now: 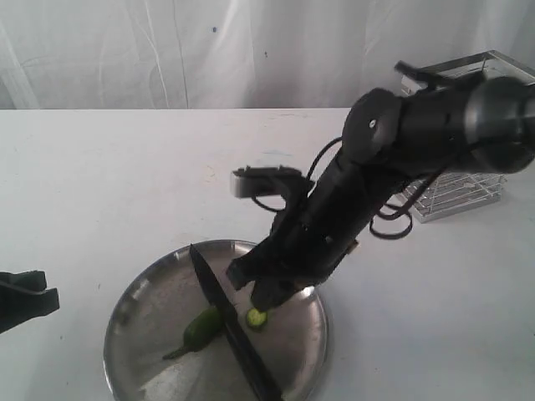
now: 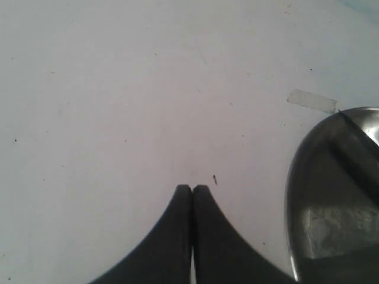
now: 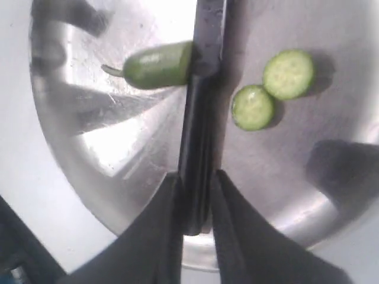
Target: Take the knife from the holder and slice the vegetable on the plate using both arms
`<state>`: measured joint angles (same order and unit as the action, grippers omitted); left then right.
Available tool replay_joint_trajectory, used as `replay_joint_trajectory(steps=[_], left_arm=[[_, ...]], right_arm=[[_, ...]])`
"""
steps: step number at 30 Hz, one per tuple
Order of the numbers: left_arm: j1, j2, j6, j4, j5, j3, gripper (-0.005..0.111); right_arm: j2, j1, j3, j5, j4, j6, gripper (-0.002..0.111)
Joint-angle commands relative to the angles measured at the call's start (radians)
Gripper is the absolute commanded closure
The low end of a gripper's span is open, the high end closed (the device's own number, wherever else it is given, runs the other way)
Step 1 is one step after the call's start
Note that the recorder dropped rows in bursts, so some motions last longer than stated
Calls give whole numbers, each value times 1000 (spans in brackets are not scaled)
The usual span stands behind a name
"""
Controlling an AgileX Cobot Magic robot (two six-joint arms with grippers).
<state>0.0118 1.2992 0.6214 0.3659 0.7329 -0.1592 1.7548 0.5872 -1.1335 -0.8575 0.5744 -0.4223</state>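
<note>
The round steel plate [image 1: 125, 317] [image 3: 112, 148] [image 2: 331, 195] sits at the front of the white table. Across it runs the dark knife [image 1: 238, 342] [image 3: 204, 89]. My right gripper [image 1: 255, 294] [image 3: 198, 174] hangs over the plate, not yet shut. The blade covers the blunt end of the green vegetable [image 1: 201, 328] [image 3: 155, 65], whose stem points away from the blade. Two round cut discs [image 3: 288, 73] [image 3: 253, 107] lie on the blade's other side; the exterior view shows one disc [image 1: 257, 317]. My left gripper [image 1: 50, 299] [image 2: 192, 188] is shut and empty over bare table left of the plate.
The chrome wire holder [image 1: 460, 196] stands at the back right, partly hidden behind my right arm [image 1: 401, 134]. A strip of tape [image 2: 311, 100] is stuck to the table near the plate's rim. A white curtain closes off the back.
</note>
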Motion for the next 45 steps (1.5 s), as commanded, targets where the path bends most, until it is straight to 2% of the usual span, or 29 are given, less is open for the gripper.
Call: replay_joint_trajectory(steps=[1, 5, 8, 11, 15, 18, 21, 24, 27, 30, 32, 36, 41, 45], left_arm=[[-3, -2, -9, 33, -48, 12, 107], [-3, -2, 3, 39, -107, 12, 107], [-3, -2, 16, 47, -160, 12, 107], [-3, -2, 16, 47, -186, 12, 107], [-3, -2, 8, 47, -172, 12, 107], [-3, -2, 2, 47, -174, 12, 107], [-3, -2, 2, 47, -174, 12, 107], [-3, -2, 2, 47, -174, 12, 107], [-3, -2, 2, 47, -174, 12, 107], [-3, -2, 2, 47, -174, 12, 107], [-3, -2, 2, 47, -174, 12, 107], [-3, -2, 2, 47, -174, 12, 107], [-3, -2, 2, 47, -174, 12, 107], [-3, -2, 2, 47, -174, 12, 107]], right_arm=[[-159, -9, 4, 81, -254, 44, 106], [-306, -9, 86, 244, -551, 284, 108], [-396, -17, 173, 363, -668, 379, 108], [-458, -58, 276, 481, -726, 385, 108], [-468, -170, 413, 612, -754, 438, 108], [-499, -246, 510, 818, -744, 624, 108], [-570, -278, 624, 1017, -744, 780, 108], [-663, -300, 767, 1226, -738, 783, 108], [-767, -327, 881, 1317, -636, 748, 108], [-906, -332, 996, 1305, -428, 519, 108], [-1015, -332, 1039, 1198, -363, 507, 108], [-1144, -332, 1054, 1026, -363, 507, 108], [-1176, -332, 1054, 932, -359, 499, 108], [-1283, -357, 1054, 858, -367, 368, 108]])
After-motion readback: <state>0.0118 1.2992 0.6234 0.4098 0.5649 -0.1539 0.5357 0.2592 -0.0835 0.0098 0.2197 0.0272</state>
